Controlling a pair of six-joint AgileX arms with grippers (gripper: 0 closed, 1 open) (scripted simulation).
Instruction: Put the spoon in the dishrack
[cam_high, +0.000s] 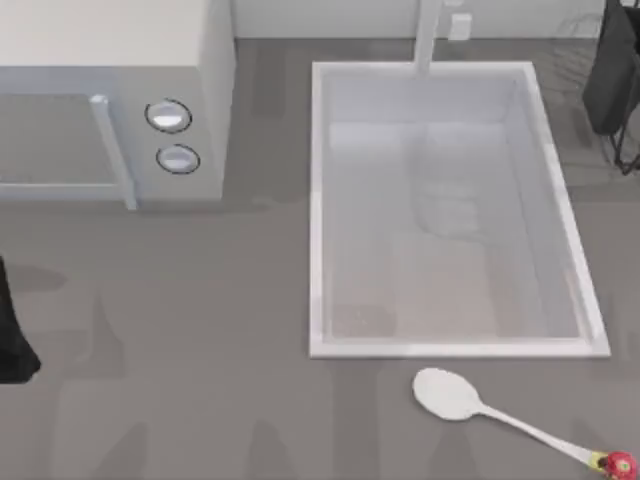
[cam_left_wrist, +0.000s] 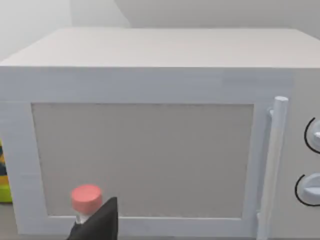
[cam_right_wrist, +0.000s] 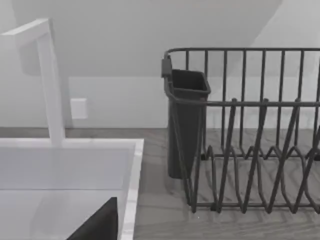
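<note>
Glossy white spoon (cam_high: 455, 396) lying flat on the tabletop (cam_high: 200, 400) just in front of the sink (cam_high: 318, 200), untouched; probably light, stiff and slippery, so pinching mid-handle looks best. Dishrack (cam_right_wrist: 250, 150) sitting empty beside the sink, same for its dark cup. Can't tell how either arm's fingers are set.

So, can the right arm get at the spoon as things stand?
Probably yes. The spoon lies flat on open counter in front of the sink, on the right side, with nothing on or against it, so a descent from above looks free.
</note>
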